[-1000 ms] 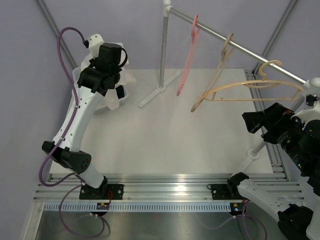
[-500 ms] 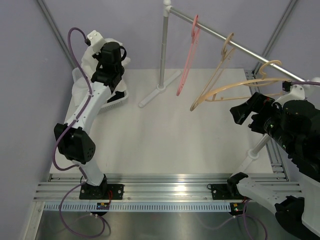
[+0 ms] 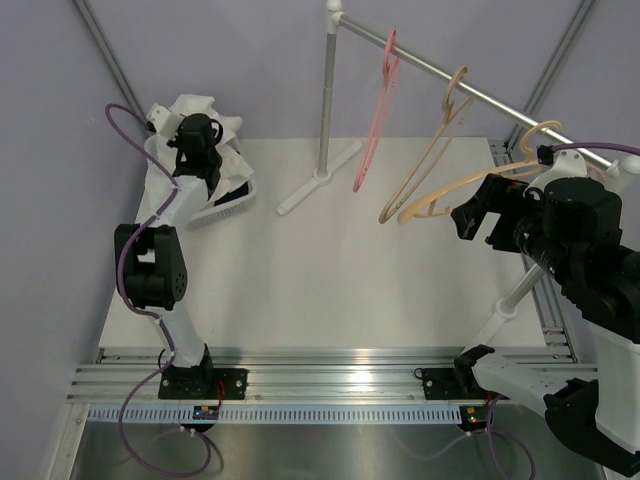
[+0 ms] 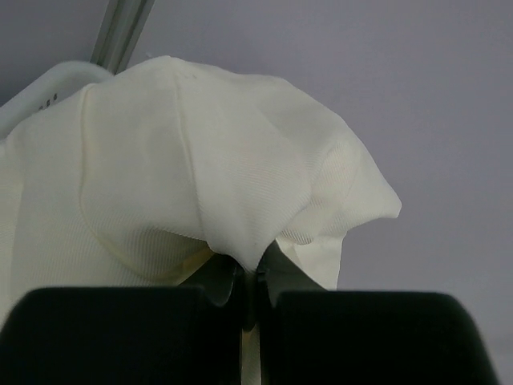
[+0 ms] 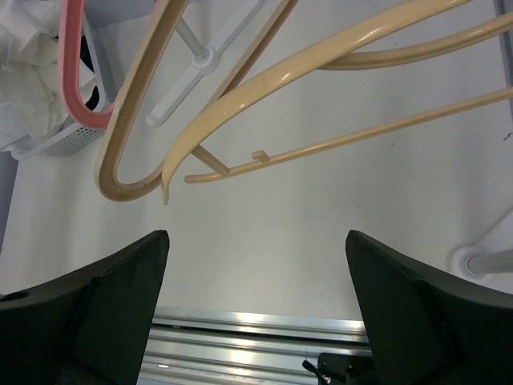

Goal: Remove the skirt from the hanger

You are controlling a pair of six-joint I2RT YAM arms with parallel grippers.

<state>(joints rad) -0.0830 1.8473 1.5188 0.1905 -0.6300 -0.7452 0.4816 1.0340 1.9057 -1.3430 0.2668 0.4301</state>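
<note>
Bright, even, diffuse light fills the white worktop (image 3: 330, 280), leaving only faint, soft-edged shadows. A glare streak lies on the aluminium rail (image 3: 365, 375) at the worktop's near edge. Up close, the skirt (image 4: 200, 176) looks slightly soft, and the left claw (image 4: 250, 282) is a blurred, underexposed black mass.

At the upper left of the frame, the skirt (image 3: 215, 115) hangs over the basket (image 3: 235, 203). To their right stands the rack (image 3: 327, 100), its rail (image 3: 480, 95) carrying three hangers (image 3: 375, 125) toward the right edge.
</note>
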